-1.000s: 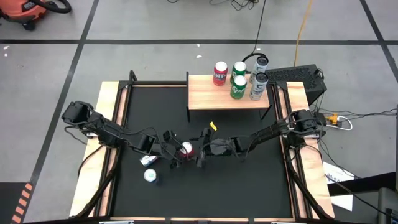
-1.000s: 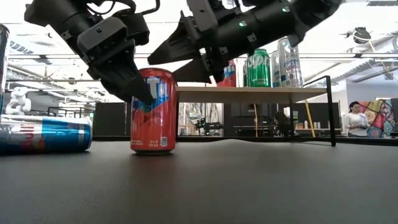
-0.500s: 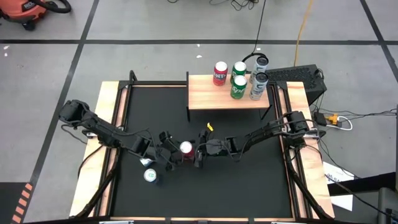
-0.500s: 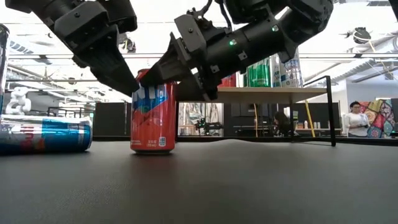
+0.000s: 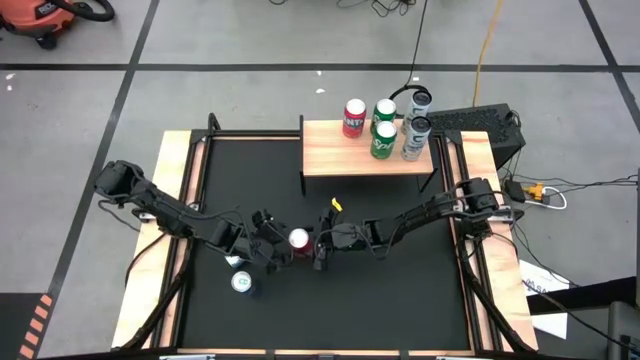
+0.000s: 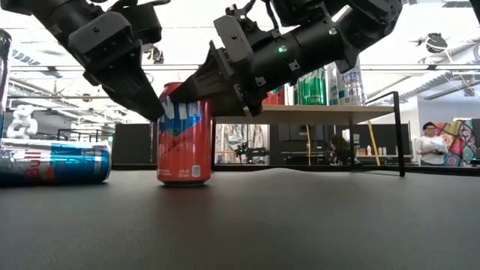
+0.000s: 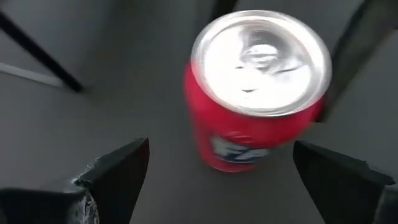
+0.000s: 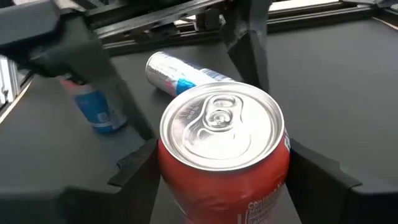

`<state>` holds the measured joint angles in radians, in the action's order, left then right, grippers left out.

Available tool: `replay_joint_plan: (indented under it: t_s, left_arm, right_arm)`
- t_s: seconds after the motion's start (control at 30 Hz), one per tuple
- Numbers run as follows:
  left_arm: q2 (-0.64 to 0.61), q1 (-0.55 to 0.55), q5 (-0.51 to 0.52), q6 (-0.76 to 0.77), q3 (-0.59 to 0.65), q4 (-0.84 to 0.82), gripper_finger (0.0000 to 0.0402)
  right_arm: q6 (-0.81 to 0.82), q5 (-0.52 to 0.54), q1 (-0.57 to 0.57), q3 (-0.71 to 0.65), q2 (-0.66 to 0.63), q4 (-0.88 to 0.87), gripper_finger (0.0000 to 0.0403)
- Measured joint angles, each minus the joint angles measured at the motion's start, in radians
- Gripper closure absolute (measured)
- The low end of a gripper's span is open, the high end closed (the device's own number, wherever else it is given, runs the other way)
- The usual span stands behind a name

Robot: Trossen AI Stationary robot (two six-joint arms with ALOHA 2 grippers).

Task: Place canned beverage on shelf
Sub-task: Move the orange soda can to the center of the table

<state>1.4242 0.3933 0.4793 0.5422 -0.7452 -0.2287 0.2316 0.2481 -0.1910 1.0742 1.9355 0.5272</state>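
Red aluminium first: the red can (image 6: 184, 135) stands upright on the black table (image 5: 400, 290), well short of the shelf (image 5: 360, 160) and not on it. Everything else I place from that can.

My right gripper (image 8: 224, 168) straddles the red can near its top, one side of it on each flank. Whether I have actually clamped it or am only bracketing it, I cannot tell. My right arm reaches in low and slanted from the right edge of the table.

My left gripper (image 7: 221, 162) sits just beside the red can on the opposite side. It is spread wide and grasps nothing. Its fingers (image 7: 118, 171) point at the can, which stands just beyond their tips in the left wrist view.

Past my left gripper, near the red can, a blue and silver can (image 6: 52, 163) lies on its side on the table. Close by that one, a little farther from the red can, another can (image 5: 241, 283) stands upright.

Farthest from the red can, well apart across the table, is the shelf. On its wood top stand five cans in a group: a second red one (image 5: 354, 117), two green ones (image 5: 381, 140) and two silver ones (image 5: 414, 135).
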Motion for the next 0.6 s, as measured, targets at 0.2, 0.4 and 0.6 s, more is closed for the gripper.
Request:
replay_joint_plan:
  t_s: [0.2, 0.4, 0.6]
  left_arm:
    - [0.000, 0.050, 0.115, 0.021, 0.017, 0.001, 0.0008]
    - [0.000, 0.055, 0.119, -0.031, 0.017, 0.051, 0.0008]
    - [0.039, 0.039, -0.022, -0.276, 0.017, 0.361, 0.0008]
  right_arm:
    - [-0.023, -0.045, -0.012, -0.080, -0.095, -0.027, 0.0128]
    - [-0.034, -0.148, -0.011, -0.236, -0.279, -0.007, 0.0127]
    - [-0.072, -0.271, -0.015, -0.342, -0.344, -0.016, 0.0127]
